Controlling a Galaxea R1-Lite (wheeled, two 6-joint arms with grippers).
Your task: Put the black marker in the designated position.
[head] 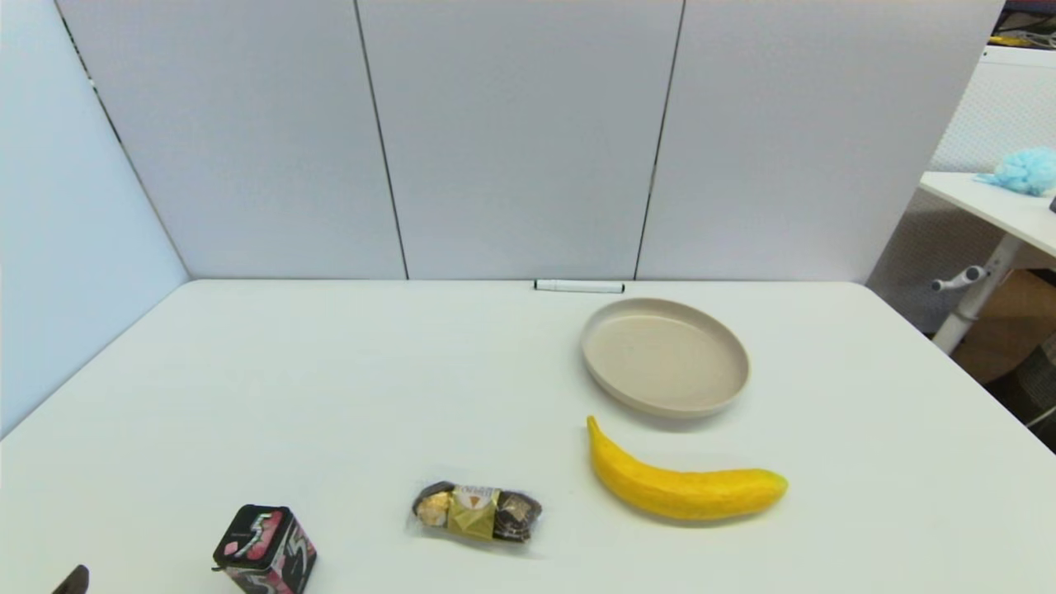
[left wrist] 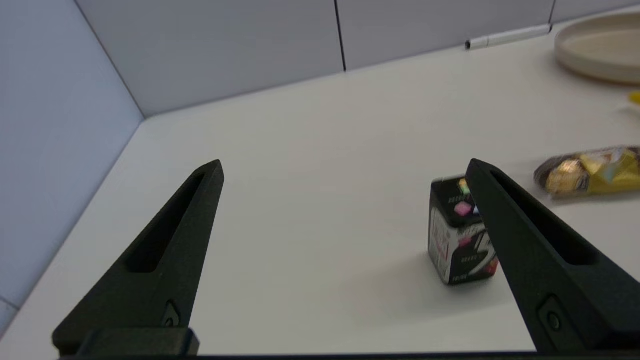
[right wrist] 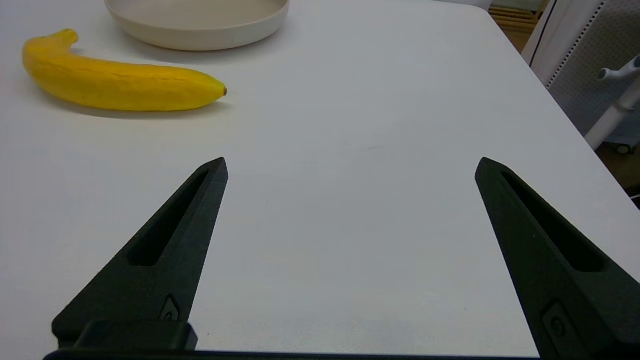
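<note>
The black marker (head: 579, 286), a slim white pen with dark ends, lies flat at the table's far edge against the grey wall, just behind the plate; the left wrist view shows the marker (left wrist: 507, 36) far off. Nothing on the white tabletop marks out the designated position. My left gripper (left wrist: 345, 167) hovers open over the near left of the table, nothing between its fingers; only a dark tip (head: 74, 580) of it shows in the head view. My right gripper (right wrist: 350, 165) hangs open over bare table at the near right, out of the head view.
A beige plate (head: 665, 356) sits right of centre, a yellow banana (head: 683, 485) in front of it. A wrapped pack of chocolates (head: 477, 511) lies near the front middle, and a small black printed box (head: 266, 550) stands at the front left. Grey partition walls close off the back and left.
</note>
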